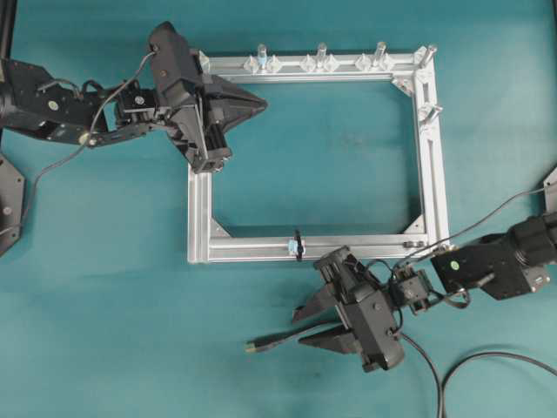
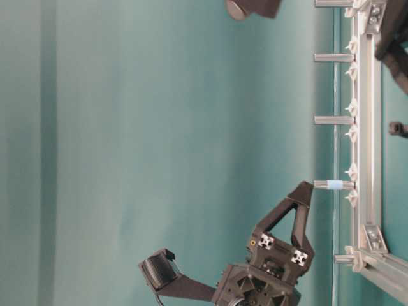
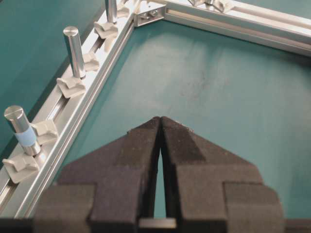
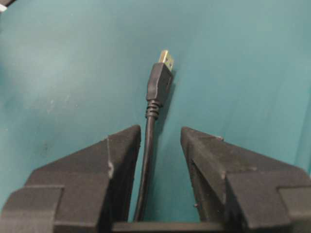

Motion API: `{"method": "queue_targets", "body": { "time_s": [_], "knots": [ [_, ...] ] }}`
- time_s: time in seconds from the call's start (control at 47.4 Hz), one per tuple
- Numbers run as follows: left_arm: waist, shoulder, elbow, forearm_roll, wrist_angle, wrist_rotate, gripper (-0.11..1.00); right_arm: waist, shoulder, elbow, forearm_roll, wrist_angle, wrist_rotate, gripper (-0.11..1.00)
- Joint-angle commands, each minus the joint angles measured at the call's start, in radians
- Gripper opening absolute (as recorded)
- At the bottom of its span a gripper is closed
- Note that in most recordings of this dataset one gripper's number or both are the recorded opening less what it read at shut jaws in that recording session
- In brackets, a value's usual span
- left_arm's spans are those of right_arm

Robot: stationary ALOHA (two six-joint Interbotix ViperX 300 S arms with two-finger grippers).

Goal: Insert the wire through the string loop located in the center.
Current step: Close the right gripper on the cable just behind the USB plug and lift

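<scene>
Teal table, silver frame; no legible writing.

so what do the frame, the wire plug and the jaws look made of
Frame: looks like aluminium extrusion, silver with a brushed matte sheen and slotted channels.
Wire: black rubbery or plastic jacket, a moulded ribbed collar behind the plug, whose tip is shiny yellowish metal.
Jaws: black, matte, grainy surface, probably plastic or foam padded; the look leaves that open.

Wire partly hidden under right tool; string loop tiny.
</scene>
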Motion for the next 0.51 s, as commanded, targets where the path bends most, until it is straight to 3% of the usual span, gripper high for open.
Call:
{"method": "queue_targets", "body": {
  "time_s": [0.0, 0.485],
  "knots": [
    [-0.003, -0.026, -0.012, 0.003, -0.005, -0.008, 0.0, 0.006, -0.006, -0.02, -0.003, -0.009, 0.0, 0.44],
    [-0.011, -0.026, -0.008, 0.003, -0.005, -0.009, 0.0, 0.005, 0.057, -0.046, 0.0, 0.005, -0.002, 0.44]
  ]
}}
